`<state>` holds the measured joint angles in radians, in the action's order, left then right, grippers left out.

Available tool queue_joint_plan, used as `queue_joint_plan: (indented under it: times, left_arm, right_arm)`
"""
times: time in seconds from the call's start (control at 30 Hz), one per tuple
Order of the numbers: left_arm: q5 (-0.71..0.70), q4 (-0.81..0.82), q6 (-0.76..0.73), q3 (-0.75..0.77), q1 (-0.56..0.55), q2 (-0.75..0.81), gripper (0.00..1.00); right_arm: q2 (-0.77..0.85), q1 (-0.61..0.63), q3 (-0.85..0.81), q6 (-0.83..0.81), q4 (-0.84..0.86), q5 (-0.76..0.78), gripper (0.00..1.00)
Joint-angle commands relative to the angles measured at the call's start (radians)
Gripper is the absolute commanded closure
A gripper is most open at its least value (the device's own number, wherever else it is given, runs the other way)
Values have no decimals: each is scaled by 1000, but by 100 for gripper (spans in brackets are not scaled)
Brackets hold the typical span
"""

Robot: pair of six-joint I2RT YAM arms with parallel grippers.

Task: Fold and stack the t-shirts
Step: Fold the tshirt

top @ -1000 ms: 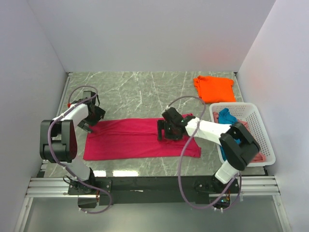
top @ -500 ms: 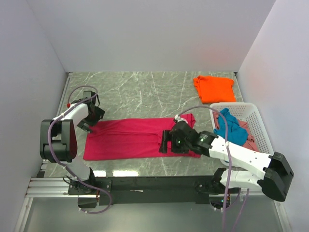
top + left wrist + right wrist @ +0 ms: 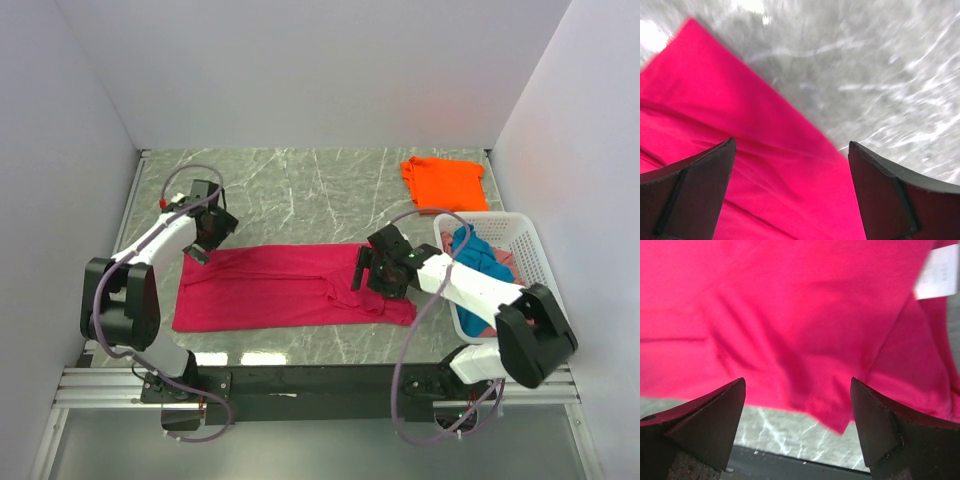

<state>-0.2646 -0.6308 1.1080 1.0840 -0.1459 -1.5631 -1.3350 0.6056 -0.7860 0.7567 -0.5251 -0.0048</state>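
A large crimson-magenta t-shirt lies folded into a long strip across the table's middle. It half fills the left wrist view and fills the right wrist view, where a white label shows. My left gripper is open over the strip's far left corner. My right gripper is open over the strip's right end. A folded bright orange t-shirt lies at the far right. A teal-blue t-shirt and a dusty pink one sit in the basket.
A white lattice basket stands at the right edge of the grey marble table. White walls close in the left, back and right. A black rail runs along the near edge.
My right arm swung out towards the front, then came back over the shirt's right end. My left gripper moved right, along the far left corner of the shirt.
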Motion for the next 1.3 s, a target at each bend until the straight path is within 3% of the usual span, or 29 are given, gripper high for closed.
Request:
queue_joint_plan:
  times: [0.0, 0.2, 0.47, 0.7, 0.9, 1.0, 1.27]
  left_arm:
    - [30, 29, -22, -61, -26, -17, 1]
    - [-16, 6, -11, -131, -30, -51, 1]
    - [146, 94, 41, -303, -80, 14, 1]
    - [326, 118, 179, -351, -191, 49, 1]
    - [275, -9, 242, -322, -250, 83, 0]
    - [268, -72, 254, -346, -267, 141, 1]
    - [176, -153, 242, -377, -287, 386, 1]
  right_arm:
    - [-82, -36, -25, -10, 28, 3, 9]
    - [-280, -89, -157, -92, -35, 64, 9]
    - [-548, -144, -383, -218, -111, 66, 10]
    - [-822, -208, -888, -435, -190, 103, 11]
    - [-1092, -233, -1359, -579, -361, 62, 12]
    - [-1150, -233, -1455, -618, -377, 54, 12]
    - [-1129, -234, -1495, -631, -309, 55, 12]
